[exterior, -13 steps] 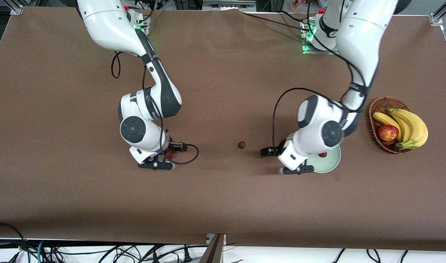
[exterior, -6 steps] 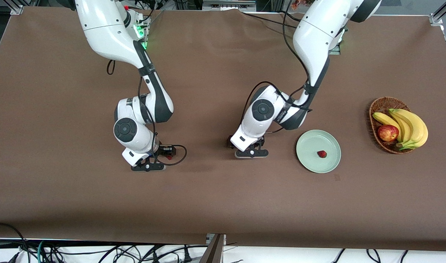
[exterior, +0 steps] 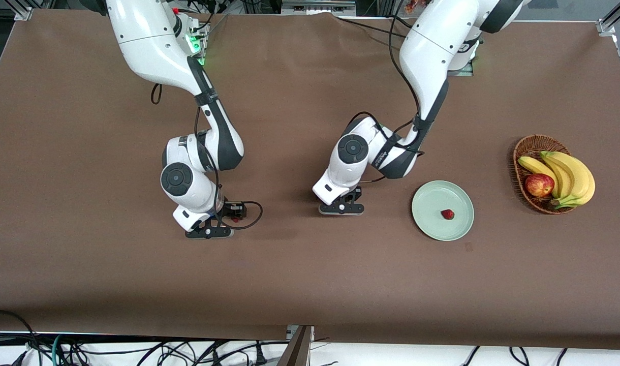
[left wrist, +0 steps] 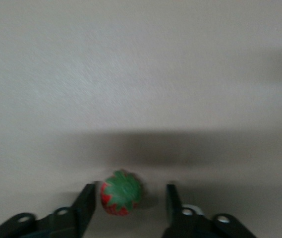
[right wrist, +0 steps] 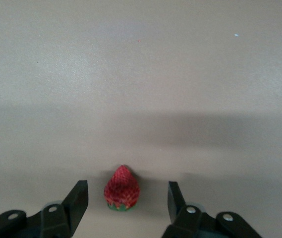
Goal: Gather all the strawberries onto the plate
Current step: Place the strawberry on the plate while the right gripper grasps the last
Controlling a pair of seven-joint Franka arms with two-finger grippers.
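I find the left claw [exterior: 341, 208] low over the middle of the surface [exterior: 310, 274], spread open, with a strawberry [left wrist: 121, 193] lying on the surface between its fingers [left wrist: 85, 203], close against one of them and clear of the other. The right claw [exterior: 208, 233] sits low toward the right arm's end, also open; a second strawberry [right wrist: 122, 189] lies between its fingers [right wrist: 77, 199], touching neither. A third strawberry [exterior: 447, 214] rests in the plate [exterior: 427, 223], which stands toward the left arm's end, well apart from both claws. Near the plate I note a wicker basket [exterior: 522, 152] holding bananas [exterior: 569, 175] and an apple [exterior: 538, 185].
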